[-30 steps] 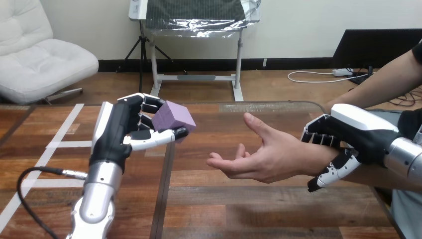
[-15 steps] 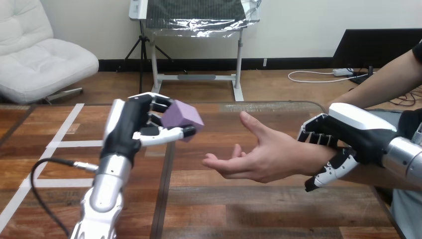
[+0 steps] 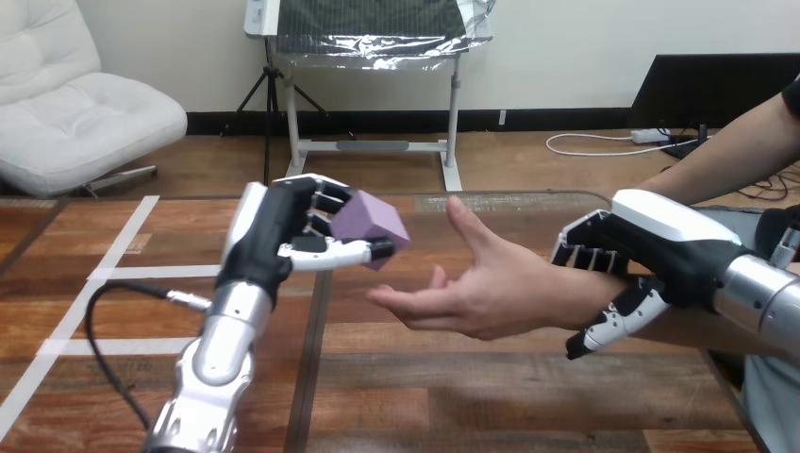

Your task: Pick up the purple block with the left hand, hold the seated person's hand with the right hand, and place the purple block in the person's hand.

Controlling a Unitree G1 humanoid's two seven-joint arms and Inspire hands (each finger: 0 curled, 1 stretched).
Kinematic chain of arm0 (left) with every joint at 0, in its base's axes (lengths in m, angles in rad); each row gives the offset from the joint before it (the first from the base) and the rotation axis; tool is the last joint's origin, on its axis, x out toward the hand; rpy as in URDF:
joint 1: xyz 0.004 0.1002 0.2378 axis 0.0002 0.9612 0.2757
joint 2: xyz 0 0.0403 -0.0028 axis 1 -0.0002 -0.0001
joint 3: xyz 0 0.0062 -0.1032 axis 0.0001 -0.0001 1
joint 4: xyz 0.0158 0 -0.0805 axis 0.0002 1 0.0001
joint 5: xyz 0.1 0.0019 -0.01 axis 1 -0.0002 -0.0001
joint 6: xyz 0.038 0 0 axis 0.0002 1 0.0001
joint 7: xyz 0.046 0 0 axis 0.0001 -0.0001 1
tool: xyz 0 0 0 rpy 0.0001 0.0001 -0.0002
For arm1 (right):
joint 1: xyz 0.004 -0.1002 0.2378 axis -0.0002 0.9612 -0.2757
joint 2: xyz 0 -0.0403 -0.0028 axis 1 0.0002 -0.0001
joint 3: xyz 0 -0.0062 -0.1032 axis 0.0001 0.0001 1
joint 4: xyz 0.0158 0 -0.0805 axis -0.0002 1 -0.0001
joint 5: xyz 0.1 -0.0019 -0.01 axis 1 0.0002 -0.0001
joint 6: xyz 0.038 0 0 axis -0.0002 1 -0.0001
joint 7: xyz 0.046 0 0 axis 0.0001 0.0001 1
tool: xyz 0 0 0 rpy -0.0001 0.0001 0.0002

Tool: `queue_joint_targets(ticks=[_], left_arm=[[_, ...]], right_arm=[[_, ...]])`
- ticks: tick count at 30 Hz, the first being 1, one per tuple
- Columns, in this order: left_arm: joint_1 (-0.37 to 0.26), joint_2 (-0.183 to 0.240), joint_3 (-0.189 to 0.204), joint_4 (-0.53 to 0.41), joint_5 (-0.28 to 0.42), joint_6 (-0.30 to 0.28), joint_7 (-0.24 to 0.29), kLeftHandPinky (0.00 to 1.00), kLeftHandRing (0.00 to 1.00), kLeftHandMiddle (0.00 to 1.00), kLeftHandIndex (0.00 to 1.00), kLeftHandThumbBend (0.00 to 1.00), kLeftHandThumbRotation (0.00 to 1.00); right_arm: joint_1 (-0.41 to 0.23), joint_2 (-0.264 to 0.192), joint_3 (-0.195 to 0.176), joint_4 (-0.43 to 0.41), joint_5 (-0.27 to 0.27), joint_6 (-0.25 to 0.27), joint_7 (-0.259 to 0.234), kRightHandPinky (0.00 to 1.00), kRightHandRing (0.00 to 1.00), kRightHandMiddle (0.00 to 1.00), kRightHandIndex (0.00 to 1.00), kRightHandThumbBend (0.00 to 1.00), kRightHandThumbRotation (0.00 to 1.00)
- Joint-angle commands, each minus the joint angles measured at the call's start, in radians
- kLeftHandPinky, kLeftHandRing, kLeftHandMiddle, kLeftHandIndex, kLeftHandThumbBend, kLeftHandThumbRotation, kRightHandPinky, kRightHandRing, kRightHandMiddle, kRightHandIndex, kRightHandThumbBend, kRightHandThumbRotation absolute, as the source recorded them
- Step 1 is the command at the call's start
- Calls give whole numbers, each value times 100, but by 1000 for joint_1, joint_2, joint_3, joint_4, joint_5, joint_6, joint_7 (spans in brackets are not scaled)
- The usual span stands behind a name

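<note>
Pinching the purple block [image 3: 371, 225] between curled fingers and thumb, your left hand [image 3: 274, 236] holds it raised clear of the tabletop [image 3: 425, 377] (the thumb runs under the block's lower edge, the fingers sit behind it). Just past that hand's fingertips is the person's hand [image 3: 476, 288], palm up and open, near the block but not touching it and slightly lower. Your right hand [image 3: 660, 250] is at the person's wrist, with its fingers curled over the top and its thumb hooked underneath, so the wrist sits between them. Your two hands are well apart, with the open palm between them.
</note>
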Motion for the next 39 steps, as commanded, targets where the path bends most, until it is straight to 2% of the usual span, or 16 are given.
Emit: queue_joint_targets(ticks=[1,11,22,28,34,39], left_arm=[[-118,-7,-19,38,14,-42,5,35,42,47,47,61,0],[-150,-32,-37,85,23,-47,9,37,43,47,47,61,0],[-153,-55,-63,80,38,-14,6,34,41,45,48,61,0],[-147,-68,-75,74,43,-16,8,34,41,45,48,62,0],[-140,-78,-89,76,45,-30,8,34,40,45,48,62,0],[-133,-83,-98,68,51,-31,9,33,40,45,48,63,0]], right_arm=[[24,44,12,-23,21,14,15,39,44,49,54,89,6],[33,46,5,-54,21,25,22,41,46,51,55,89,6],[38,47,2,-82,21,38,23,40,45,50,55,89,7],[41,46,2,-99,22,45,25,41,46,50,54,89,8],[44,46,-3,-95,28,15,15,41,46,50,54,89,7],[45,48,-6,-104,32,17,19,40,46,50,54,89,7]])
